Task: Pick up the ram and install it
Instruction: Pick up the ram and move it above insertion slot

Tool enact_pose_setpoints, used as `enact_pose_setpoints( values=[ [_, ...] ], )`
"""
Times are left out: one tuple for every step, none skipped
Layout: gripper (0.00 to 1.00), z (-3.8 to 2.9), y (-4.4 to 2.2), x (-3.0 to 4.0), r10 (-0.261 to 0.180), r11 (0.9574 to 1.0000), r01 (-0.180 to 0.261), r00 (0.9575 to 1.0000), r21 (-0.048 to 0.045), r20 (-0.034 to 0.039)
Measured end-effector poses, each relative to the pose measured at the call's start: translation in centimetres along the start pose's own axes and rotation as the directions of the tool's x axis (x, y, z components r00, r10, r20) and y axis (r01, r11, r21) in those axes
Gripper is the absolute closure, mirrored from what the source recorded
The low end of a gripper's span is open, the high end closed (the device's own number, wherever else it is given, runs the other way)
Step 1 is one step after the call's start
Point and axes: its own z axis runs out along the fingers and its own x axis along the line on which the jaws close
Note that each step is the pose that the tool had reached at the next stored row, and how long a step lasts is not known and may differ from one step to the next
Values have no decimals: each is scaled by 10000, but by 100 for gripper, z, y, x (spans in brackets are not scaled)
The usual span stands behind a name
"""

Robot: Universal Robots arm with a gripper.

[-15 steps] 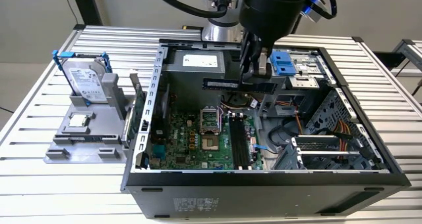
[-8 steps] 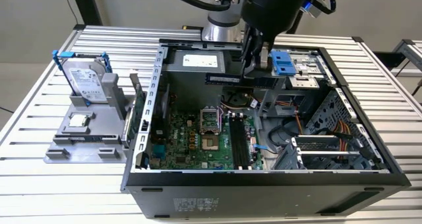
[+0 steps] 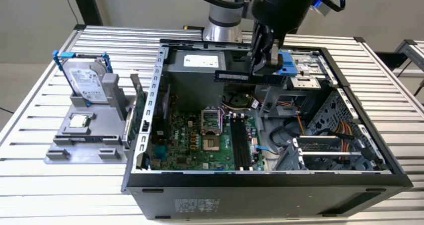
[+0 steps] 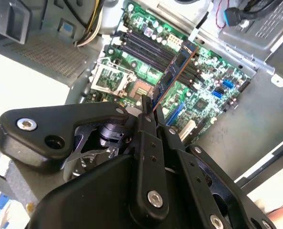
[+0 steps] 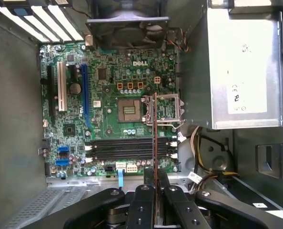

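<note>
The ram [image 3: 240,77] is up in the air, held level over the open computer case [image 3: 265,183]. The hand [image 3: 266,66] is closed tight near the middle of it. In the first wrist view the ram looks like a thin line, high above the green board [image 5: 108,95] and its long black slots [image 5: 129,148], not touching them. On the exterior view's left, a hard drive [image 3: 89,83] and a small silver chip [image 3: 78,119] sit in a gray holder [image 3: 86,148] on the desk [image 3: 39,185].

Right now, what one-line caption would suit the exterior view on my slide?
The gripper, jaws shut on the ram, holds it above the motherboard of the open computer case.
</note>
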Motion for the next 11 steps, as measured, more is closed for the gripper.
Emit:
enact_pose_setpoints(
  values=[
    [100,-1,-17,-7,0,10000,0,10000,0,0],
    [100,-1,-35,-12,0,10000,0,10000,0,0],
    [100,-1,-49,-17,-1,10000,1,10000,0,0],
    [100,-2,-62,-19,-1,10000,1,10000,0,-1],
    [100,-2,-70,-20,-1,10000,1,10000,0,0],
    [100,-3,-75,-20,-1,10000,1,10000,0,-1],
    [100,-2,-78,-21,0,10000,0,10000,0,0],
    [100,-3,-80,-21,0,10000,0,10000,0,-1],
    [100,-2,-82,-22,0,10000,0,10000,0,0],
    [100,-2,-83,-24,1,10000,-1,10000,0,0],
    [100,-1,-84,-29,1,10000,-1,10000,0,0]
  ],
)
